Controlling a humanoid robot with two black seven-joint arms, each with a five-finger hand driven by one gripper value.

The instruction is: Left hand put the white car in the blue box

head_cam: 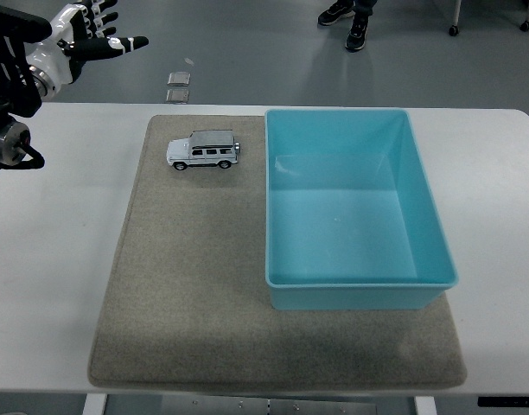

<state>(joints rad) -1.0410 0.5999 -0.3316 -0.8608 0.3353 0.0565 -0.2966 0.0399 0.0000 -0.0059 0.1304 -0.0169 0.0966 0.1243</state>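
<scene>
A small white toy car (203, 150) stands on its wheels at the far left part of a grey mat (187, 285), nose to the left. Just to its right sits an empty light-blue box (351, 207), with its left wall a short gap from the car's rear. My left hand (92, 39) is raised at the top left corner, above the table's far left edge, with fingers spread and pointing right toward the car. It holds nothing and is well clear of the car. The right arm is out of view.
The mat lies on a white table (57, 259). Beyond the far edge, on the floor, lie two small grey plates (178, 86). A person's shoes (347, 24) show at the top.
</scene>
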